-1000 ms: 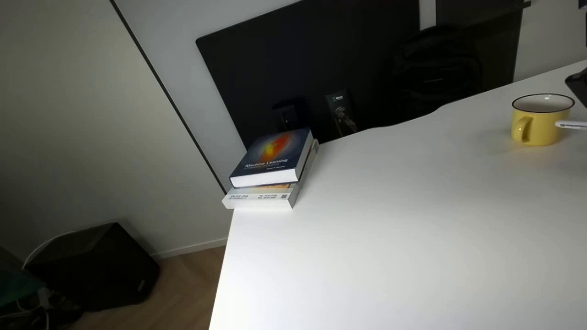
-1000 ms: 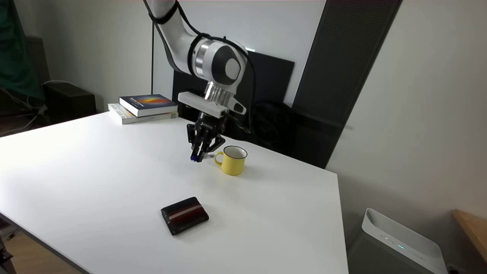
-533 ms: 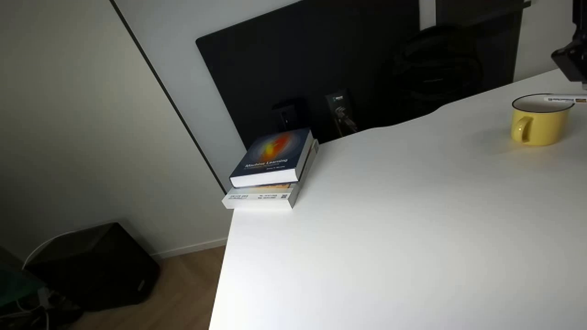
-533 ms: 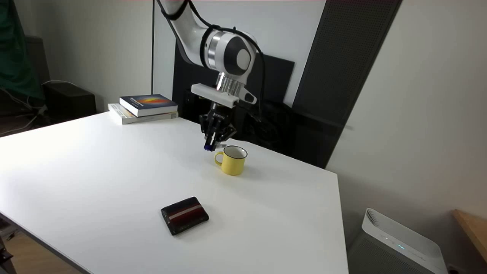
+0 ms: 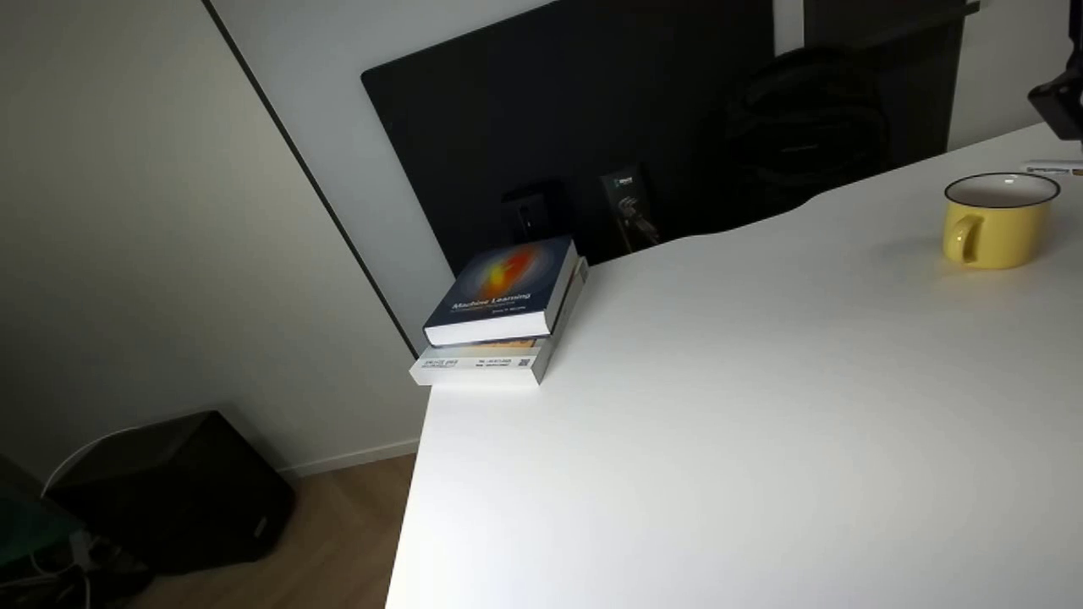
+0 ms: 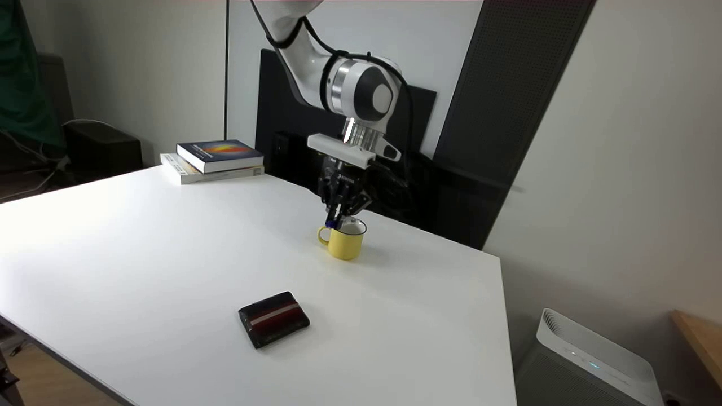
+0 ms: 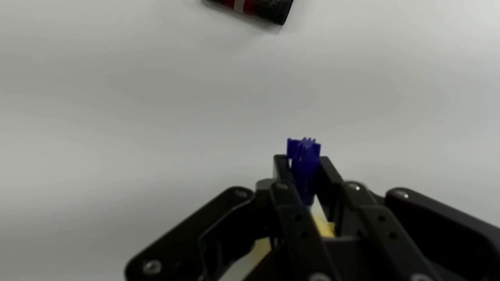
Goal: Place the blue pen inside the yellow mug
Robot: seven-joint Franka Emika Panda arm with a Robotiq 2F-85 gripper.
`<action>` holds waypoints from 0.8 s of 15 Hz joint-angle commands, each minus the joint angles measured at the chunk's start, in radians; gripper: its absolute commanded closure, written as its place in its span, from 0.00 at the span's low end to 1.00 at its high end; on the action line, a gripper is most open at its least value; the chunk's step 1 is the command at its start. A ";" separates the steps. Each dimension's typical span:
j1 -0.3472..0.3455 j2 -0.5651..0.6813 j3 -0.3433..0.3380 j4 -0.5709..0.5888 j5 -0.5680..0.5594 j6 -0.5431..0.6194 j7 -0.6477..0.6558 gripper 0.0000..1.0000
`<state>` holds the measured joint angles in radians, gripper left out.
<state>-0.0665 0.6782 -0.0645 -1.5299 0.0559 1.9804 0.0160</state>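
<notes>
My gripper (image 6: 334,220) is shut on the blue pen, near its dark blue cap (image 7: 305,168) in the wrist view. The pen's white barrel (image 5: 1053,167) shows in an exterior view, lying about level just above the mug's rim line. The yellow mug (image 6: 345,245) stands upright on the table. In that view the fingertips and blue cap overlap the handle side of its rim; I cannot tell the exact height above it. The mug (image 5: 994,228) also shows in an exterior view, where the gripper is mostly cut off. In the wrist view, yellow patches of the mug (image 7: 325,227) show between the fingers.
A dark wallet with a red and pale stripe (image 6: 274,320) lies on the white table (image 6: 169,265), in front of the mug. Two stacked books (image 6: 217,160) lie at the far left table edge; they also show in an exterior view (image 5: 499,296).
The gripper has carried the pen from beside the mug's handle up and across to the mug's rim. The pen rose from the mug's side height to above the rim line. The mug has not moved.
</notes>
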 commanded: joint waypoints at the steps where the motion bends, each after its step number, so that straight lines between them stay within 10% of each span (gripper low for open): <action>1: -0.007 0.008 0.006 0.011 -0.005 -0.002 0.003 0.79; 12: -0.006 0.015 0.006 0.023 -0.006 -0.002 0.004 0.79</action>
<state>-0.0659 0.6930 -0.0662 -1.5093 0.0555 1.9802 0.0175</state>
